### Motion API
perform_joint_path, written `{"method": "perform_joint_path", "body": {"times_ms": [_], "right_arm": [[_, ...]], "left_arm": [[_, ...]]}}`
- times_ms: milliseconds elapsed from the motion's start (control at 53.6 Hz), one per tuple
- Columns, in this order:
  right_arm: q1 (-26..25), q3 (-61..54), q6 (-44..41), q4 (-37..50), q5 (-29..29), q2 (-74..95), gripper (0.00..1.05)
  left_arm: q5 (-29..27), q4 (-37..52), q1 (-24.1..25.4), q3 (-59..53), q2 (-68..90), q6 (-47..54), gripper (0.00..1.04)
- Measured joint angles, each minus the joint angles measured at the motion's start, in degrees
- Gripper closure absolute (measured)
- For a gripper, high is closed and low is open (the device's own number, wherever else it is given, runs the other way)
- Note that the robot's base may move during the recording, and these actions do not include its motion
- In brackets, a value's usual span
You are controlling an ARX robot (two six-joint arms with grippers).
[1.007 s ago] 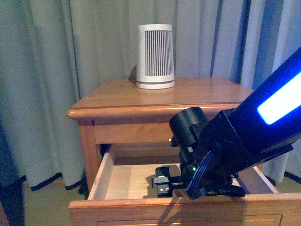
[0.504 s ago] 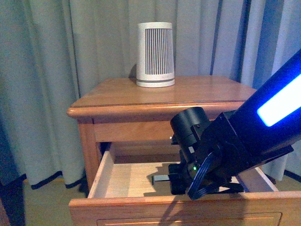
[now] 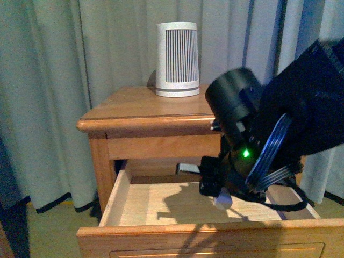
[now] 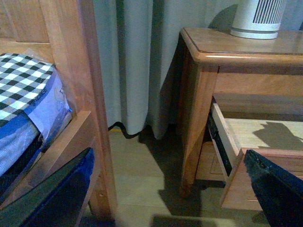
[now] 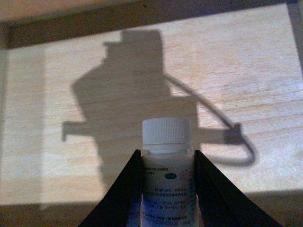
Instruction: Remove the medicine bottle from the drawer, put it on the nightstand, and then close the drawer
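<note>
Front cam faces the orange-brown wooden nightstand (image 3: 134, 105), fairly near, looking down into its open pale-wood drawer (image 3: 140, 207). Left wrist cam sits low at its side, sharing that corner & drawer. Right wrist cam: v. close on drawer floor.

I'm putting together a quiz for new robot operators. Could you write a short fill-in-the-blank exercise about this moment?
The right gripper is shut on the medicine bottle, whose cap is ___.
The drawer beneath it stands ___.
The white slatted device stands on top of the ___.
Missing words: white; open; nightstand.
</note>
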Motion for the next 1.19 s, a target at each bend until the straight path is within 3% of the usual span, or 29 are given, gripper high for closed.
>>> {"method": "perform_joint_path", "body": {"times_ms": [187, 429, 653, 1045, 1194], "right_arm": [[2.27, -5.51, 1.64, -3.04, 0.79, -14.12, 0.76], [-1.44, 0.09, -9.81, 3.52, 5.27, -20.44, 0.76], [-8.55, 17.62, -18.01, -1.01, 5.4, -9.79, 0.76], [-10.38, 30.34, -20.87, -1.29, 10.75, 6.56, 0.76], [-10.73, 30.36, -21.11, 1.05, 11.13, 7.5, 0.54]], "left_arm": [[0.0, 0.0, 0.0, 0.0, 0.0, 0.0, 0.07], [0.02, 0.0, 0.0, 0.0, 0.0, 0.0, 0.07], [0.0, 0.0, 0.0, 0.0, 0.0, 0.0, 0.07], [0.0, 0.0, 0.0, 0.0, 0.0, 0.0, 0.07], [0.0, 0.0, 0.0, 0.0, 0.0, 0.0, 0.07]]}}
